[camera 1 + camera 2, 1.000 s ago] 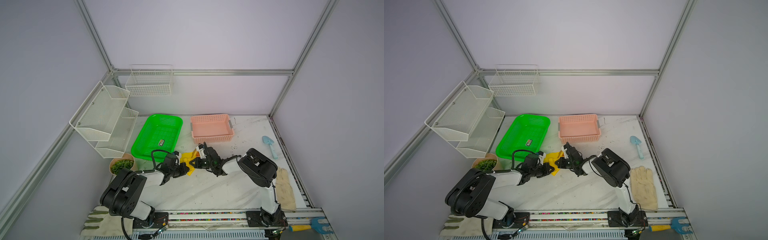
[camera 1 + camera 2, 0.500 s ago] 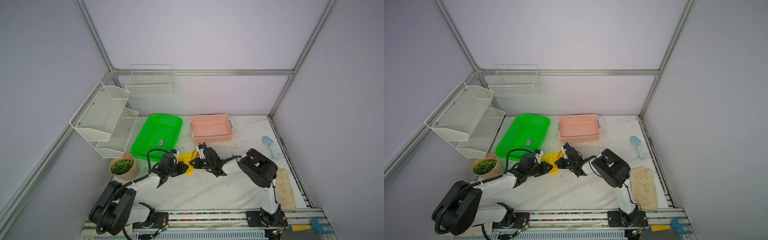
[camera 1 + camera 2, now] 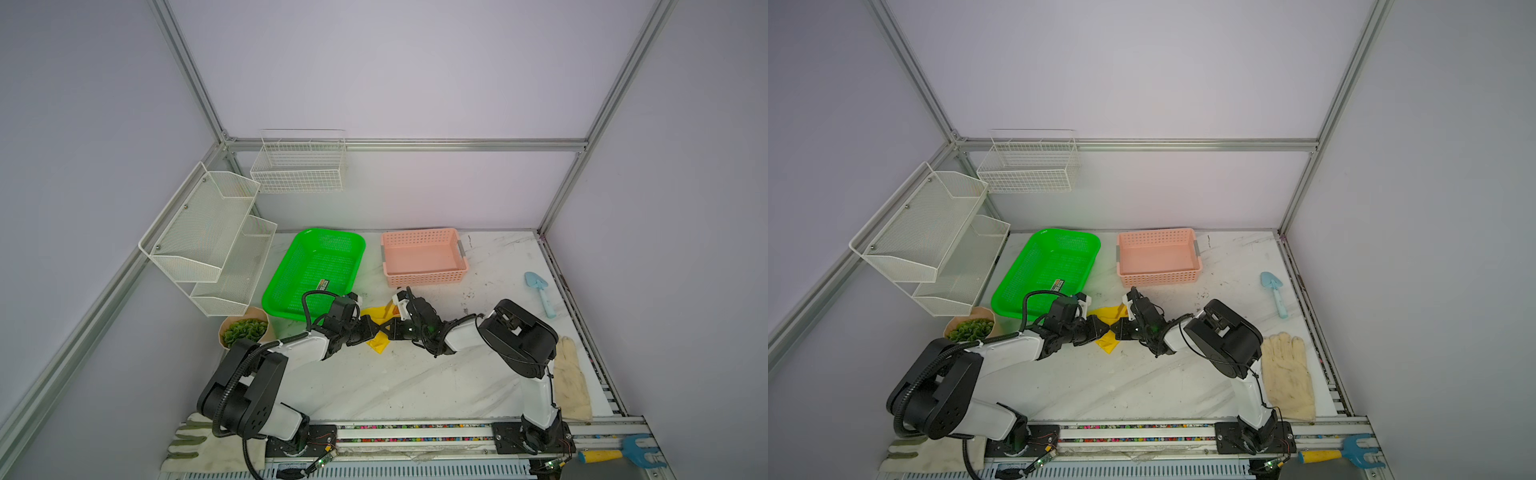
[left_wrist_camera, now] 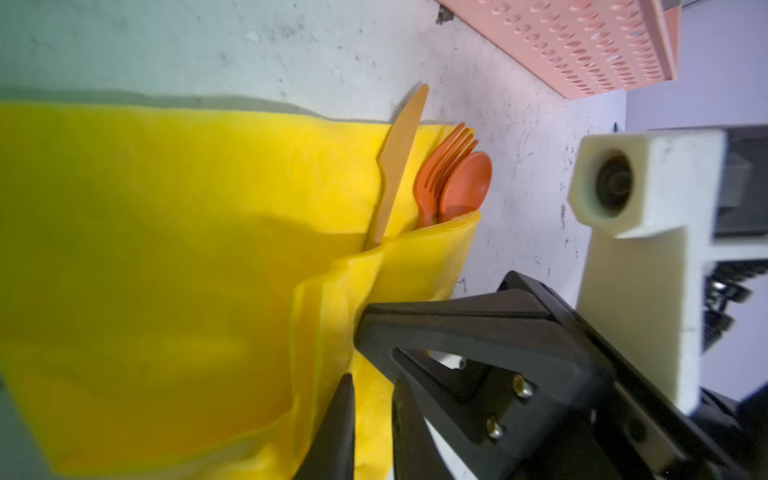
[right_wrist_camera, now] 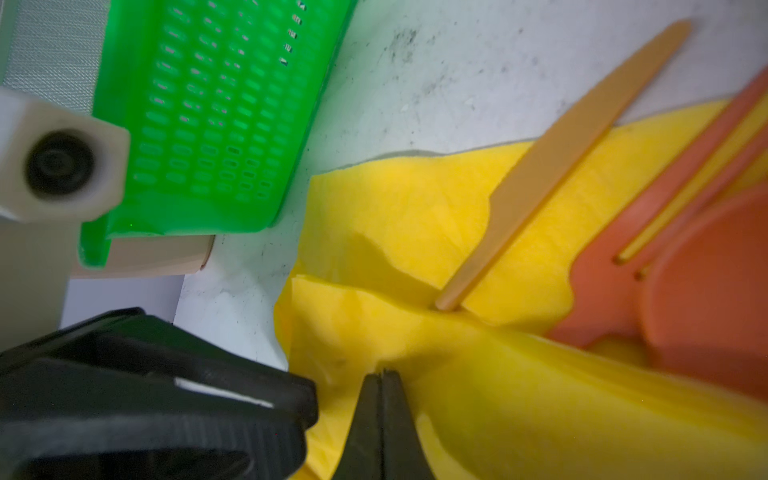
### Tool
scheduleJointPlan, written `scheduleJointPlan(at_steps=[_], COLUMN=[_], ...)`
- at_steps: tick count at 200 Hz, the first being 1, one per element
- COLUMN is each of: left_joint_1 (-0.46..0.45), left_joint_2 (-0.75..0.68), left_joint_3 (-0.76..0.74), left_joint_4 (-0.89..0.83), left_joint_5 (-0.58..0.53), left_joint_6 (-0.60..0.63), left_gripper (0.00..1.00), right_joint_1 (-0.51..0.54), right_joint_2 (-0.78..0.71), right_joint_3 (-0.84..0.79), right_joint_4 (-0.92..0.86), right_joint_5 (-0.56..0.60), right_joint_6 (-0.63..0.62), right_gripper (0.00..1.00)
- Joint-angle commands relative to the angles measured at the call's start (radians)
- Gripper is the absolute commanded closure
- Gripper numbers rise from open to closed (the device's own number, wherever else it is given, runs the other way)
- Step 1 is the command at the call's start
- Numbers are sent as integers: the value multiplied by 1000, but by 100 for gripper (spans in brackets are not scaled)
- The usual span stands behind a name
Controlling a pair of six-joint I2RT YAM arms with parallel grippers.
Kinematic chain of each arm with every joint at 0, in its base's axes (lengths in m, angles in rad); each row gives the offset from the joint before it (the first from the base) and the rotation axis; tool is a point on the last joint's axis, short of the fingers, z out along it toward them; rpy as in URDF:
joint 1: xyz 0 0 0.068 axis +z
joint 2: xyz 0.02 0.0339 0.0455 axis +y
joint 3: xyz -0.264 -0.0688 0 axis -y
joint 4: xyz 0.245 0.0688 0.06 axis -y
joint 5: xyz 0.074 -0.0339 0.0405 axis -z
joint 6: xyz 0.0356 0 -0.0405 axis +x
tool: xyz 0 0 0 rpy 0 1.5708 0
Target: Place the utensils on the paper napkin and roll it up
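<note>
MID-ROLL: The L gripper (image 4: 374, 401), clenched a sec ago, is now parting its jaws slightly at the near edge of the yellow paper napkin (image 4: 166, 249). A narrow gap is showing between the tips, w/ yellow paper visible through it. Facing it tip to tip, the R gripper (image 5: 380, 386) is staying clenched and appears to be nipping the raised fold of the sheet.

The napkin is lying on the table (image 3: 415, 382), in front of the green tray (image 3: 316, 270) and the pink basket (image 3: 424, 274), between the two arms. The orange spoon (image 4: 467, 183) and fork (image 4: 436, 166) are lying nested on it beside a paler knife (image 4: 399, 158). Their handles are sitting tucked under the folded-over flap, heads poking out toward the basket.

Judging by this, the L side is letting go briefly to take a new grip while the R holds the fold. That would mean the placing step is done and the first turn is started, but the sheet is mostly lying flat, so most of the rolling is still waiting. Risk: w/ one grip gone, the thin paper may be springing open or tearing.
</note>
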Motion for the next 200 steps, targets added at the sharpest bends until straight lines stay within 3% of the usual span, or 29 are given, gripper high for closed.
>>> scheduleJointPlan(at_steps=[1,36,108,163,200], left_joint_1=[8,8,-8,-135,-174], left_joint_2=[40,126,82,14,-25], left_joint_3=[92,98,-22,-122,-174], left_joint_4=[52,69,115,151,153], left_joint_5=[4,33,23,-69,-127], left_joint_6=[34,36,-35,-155,-226], left_gripper=[82,84,85,86,88], right_joint_1=[13,18,19,20,19], right_joint_2=[21,0,-34,-75,-131], right_joint_3=[-52,-49,-76,-76,-52], right_joint_4=[-154,-193,-270,-333,-435], right_joint_5=[11,27,70,98,155], right_joint_6=[-16,-27,-41,-69,-88], right_gripper=[99,99,100,100,99])
